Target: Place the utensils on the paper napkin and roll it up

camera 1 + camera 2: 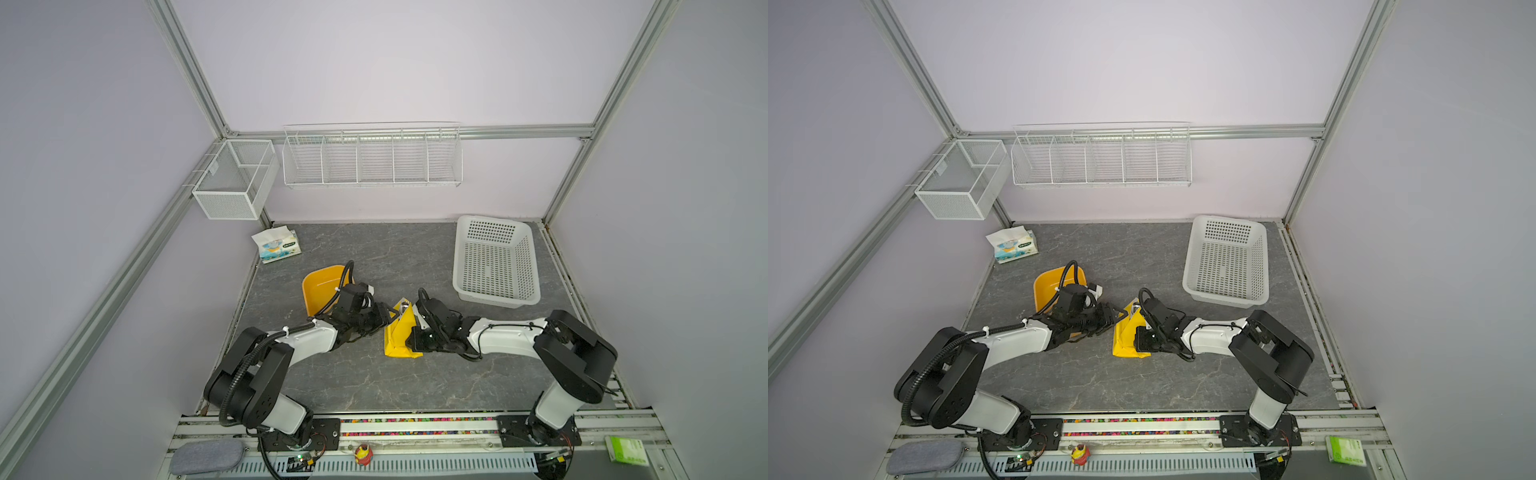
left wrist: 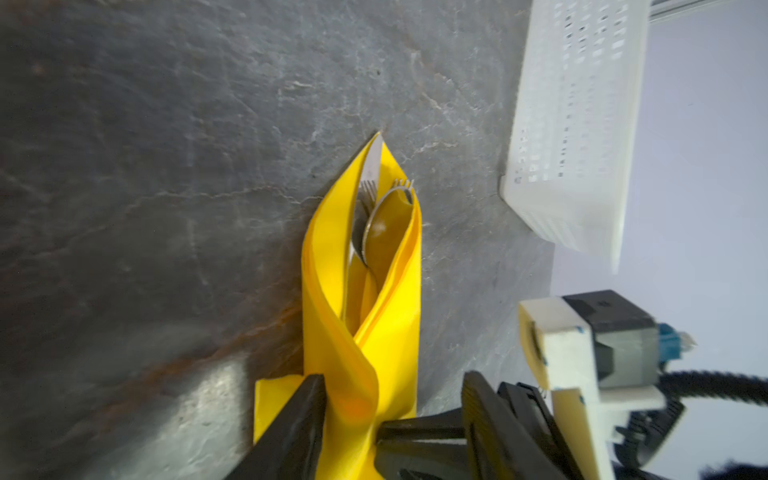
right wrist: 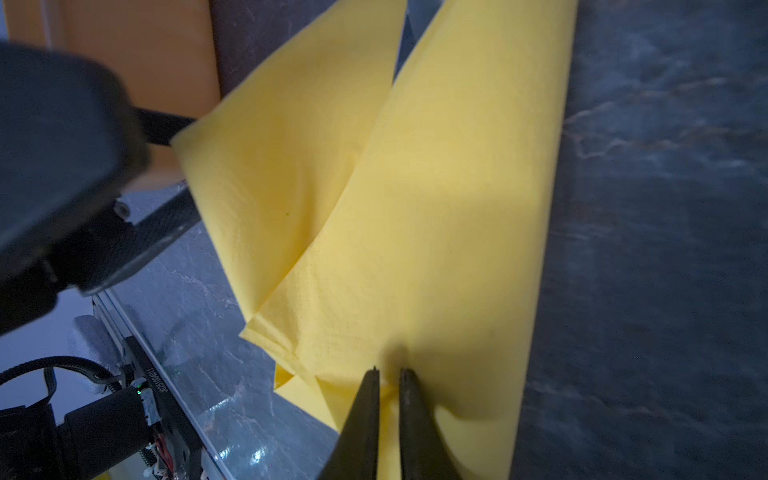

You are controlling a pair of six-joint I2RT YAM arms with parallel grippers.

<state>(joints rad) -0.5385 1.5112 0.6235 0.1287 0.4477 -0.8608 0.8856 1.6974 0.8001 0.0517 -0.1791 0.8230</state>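
While your right pincer (image 3: pixel 389 376) was nipped tight on an edge of the paper napkin (image 3: pixel 436 208), your left pincer (image 2: pixel 392 378) stood half-wide astride its twisted end on the desk (image 2: pixel 166 166). The utensils (image 2: pixel 376 224) lay wrapped just beyond the left tips. The paper looked thin, limp and tearable, so you were probably best gripping where the stiff handles backed it.

Both top views look steeply down from high above the near edge of the table (image 1: pixel 374 386), facing the back wall (image 1: pixel 395 62), and overlap almost wholly. The left wrist camera sits low and close to the napkin (image 2: pixel 374 332), looking along it toward the basket (image 2: pixel 582 104). The right wrist camera is nearer still, with the same napkin filling most of its view.
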